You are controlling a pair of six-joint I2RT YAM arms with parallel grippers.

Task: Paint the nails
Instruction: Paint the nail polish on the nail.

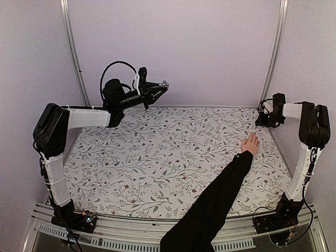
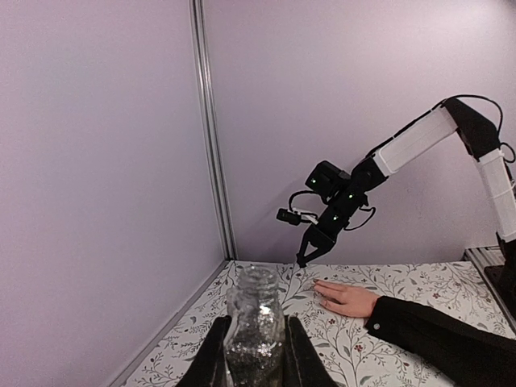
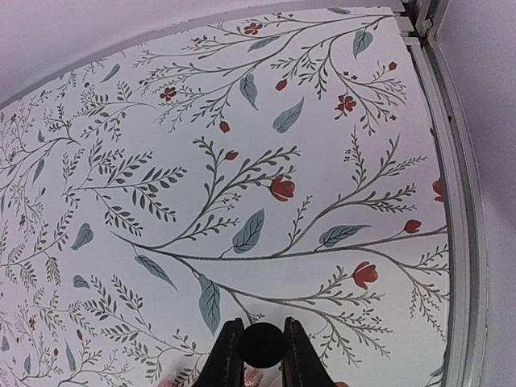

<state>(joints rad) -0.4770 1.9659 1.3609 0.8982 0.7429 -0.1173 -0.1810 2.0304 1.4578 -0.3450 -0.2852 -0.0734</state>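
— How are the arms posing?

— The left arm is reaching up and away from its base, carrying the left gripper [image 1: 159,88] high above the table, about midway across. Its jaws are clamping a small glass bottle [image 2: 256,300] upright. The right arm is bending at the far right corner, pointing the right gripper [image 3: 261,329] down at the tabletop. Those jaws are pinching a small round black cap [image 3: 262,347].

— And the person's hand?

— The hand [image 1: 251,144] is lying flat, palm down, on the right side of the table, with its black sleeve [image 1: 215,199] running in from the near edge. The nails [image 2: 322,285] are sitting at the fingertips, which are pointing toward the right gripper's tip just beside them. They are too small to make out singly.

— What is surrounding them?

— A white cloth [image 1: 157,152] printed with grey leaves and small red flowers is covering the table. Pale lilac walls [image 1: 184,47] are closing it in on three sides, with metal posts [image 1: 73,52] standing in the corners.

— Is the bottle holding anything?

— Silver glitter is filling most of it, and its neck is standing uncapped.
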